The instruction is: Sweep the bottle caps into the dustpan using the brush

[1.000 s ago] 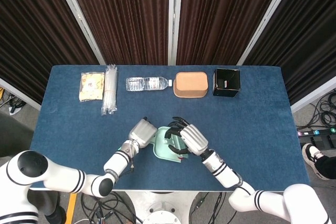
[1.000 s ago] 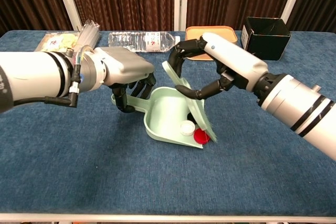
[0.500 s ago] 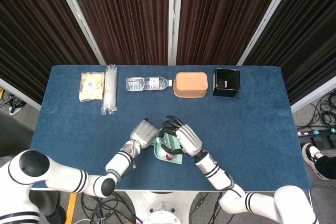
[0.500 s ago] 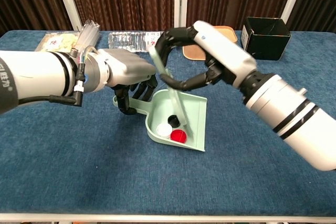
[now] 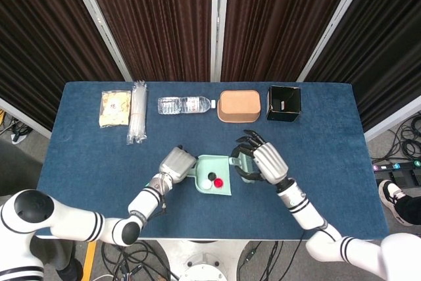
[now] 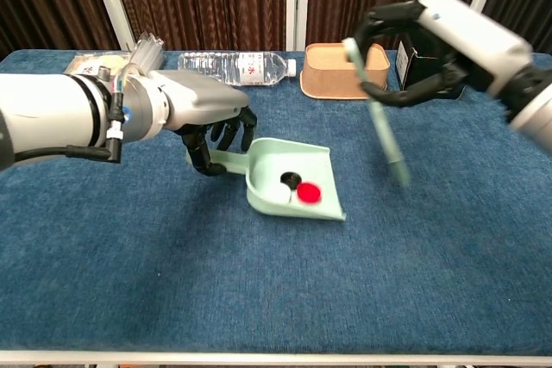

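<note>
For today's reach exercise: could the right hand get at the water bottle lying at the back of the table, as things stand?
Probably not yet. The right hand holds the brush, so it is occupied, though nothing stands between it and the water bottle.

Even, diffuse overhead light is filling both views, leaving the blue surface (image 5: 92, 156) bright and evenly toned. Shadows are staying soft and short, pooling faintly beneath the dustpan (image 6: 293, 180) and the left robot hand (image 6: 203, 118). The white arm shells are catching mild sheen without blowing out. The dark curtains (image 5: 158, 18) behind are swallowing light and showing only dim folds. In the chest view, the brush (image 6: 379, 122) is smearing with motion blur, its lower end ghosting. The head view is looking sharp throughout, with slight wide-angle bending at the edges.
</note>
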Available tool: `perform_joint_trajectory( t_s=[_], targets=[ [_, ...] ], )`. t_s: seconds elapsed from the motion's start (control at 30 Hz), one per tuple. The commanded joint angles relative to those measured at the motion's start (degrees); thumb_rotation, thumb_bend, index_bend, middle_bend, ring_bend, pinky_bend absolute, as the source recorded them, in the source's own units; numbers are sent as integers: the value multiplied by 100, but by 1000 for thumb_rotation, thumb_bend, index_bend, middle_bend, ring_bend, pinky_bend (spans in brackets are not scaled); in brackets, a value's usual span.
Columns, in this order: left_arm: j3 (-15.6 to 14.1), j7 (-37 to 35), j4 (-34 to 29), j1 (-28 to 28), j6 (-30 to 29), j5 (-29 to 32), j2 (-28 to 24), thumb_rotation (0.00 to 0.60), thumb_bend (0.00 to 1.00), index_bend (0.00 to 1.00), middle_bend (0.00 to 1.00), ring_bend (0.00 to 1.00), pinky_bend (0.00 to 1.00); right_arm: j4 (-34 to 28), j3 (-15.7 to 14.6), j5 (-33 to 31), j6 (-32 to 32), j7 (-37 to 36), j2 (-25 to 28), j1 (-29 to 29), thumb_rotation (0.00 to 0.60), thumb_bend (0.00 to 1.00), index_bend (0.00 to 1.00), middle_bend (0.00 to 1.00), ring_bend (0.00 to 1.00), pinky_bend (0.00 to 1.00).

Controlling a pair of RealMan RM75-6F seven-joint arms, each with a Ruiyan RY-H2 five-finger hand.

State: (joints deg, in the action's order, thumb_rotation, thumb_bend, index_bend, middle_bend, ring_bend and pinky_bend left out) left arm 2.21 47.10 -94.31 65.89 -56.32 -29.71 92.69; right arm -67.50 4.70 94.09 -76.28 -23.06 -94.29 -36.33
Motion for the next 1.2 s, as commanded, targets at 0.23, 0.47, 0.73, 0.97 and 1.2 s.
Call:
perform_joint_trajectory(
  t_s=[0.23,0.47,0.73,0.97,1.2],
  targets=[
    [37,-528,-207,-342,-142,-544,-310,600,343,211,371,352,247,-608,-437,-266,1337,1266,1320,-59,600,580,642,594,215,113],
    [26,-1459,-531,-1042,-697,-1410,-858,600,321,203,358,325,244,-676,-443,-674,1953,2263,1249,-113,600,473,475,487,131,80],
    [-200,-2523,-439,-2020,-1386,-2416,-1528,600,283,203,355,313,238,-915,-323,-1111,2029,2955,1287,12,600,319,96,245,0,16],
    [-449,-3397,132,-2926,-2039,-3159,-1793,600,233,216,355,312,231,-1213,-288,-1022,1152,2357,1853,545,600,292,72,244,7,14],
    [-697,-4165,620,-3947,-2844,-3706,-1975,600,216,229,347,278,213,-1577,-476,-877,-100,1460,2689,1516,600,292,72,236,13,15]
  ],
)
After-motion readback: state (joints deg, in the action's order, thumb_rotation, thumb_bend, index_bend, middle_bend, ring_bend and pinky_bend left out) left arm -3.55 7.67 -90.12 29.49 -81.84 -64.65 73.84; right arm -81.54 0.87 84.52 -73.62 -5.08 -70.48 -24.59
